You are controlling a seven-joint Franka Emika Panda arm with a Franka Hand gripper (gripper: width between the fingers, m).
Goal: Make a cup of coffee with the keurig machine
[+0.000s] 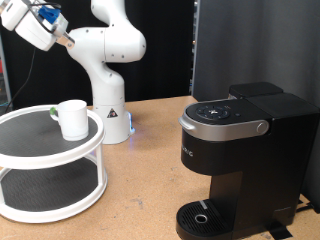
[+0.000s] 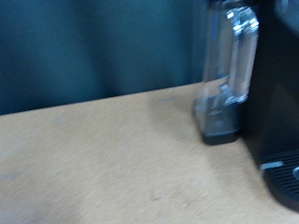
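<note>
The cup (image 1: 72,118), a small white mug with a greenish handle, stands upright on the top tier of a round white shelf (image 1: 30,135) at the exterior view's left. The keurig machine (image 1: 240,150) is black with a silver-rimmed lid that is down, and it stands at the exterior view's right. Its round drip base (image 1: 205,215) is bare. My gripper (image 1: 14,18) is raised high in the exterior view's top left corner, well above the cup and far from the machine. Its fingers are in view there. The wrist view shows the machine's clear water tank (image 2: 229,65) and black body (image 2: 280,121), but no fingers.
The white arm base (image 1: 110,110) stands behind the shelf on the wooden table (image 1: 150,180). The shelf has a dark lower tier (image 1: 45,185). A dark curtain (image 2: 93,47) and a black panel (image 1: 250,45) close off the back.
</note>
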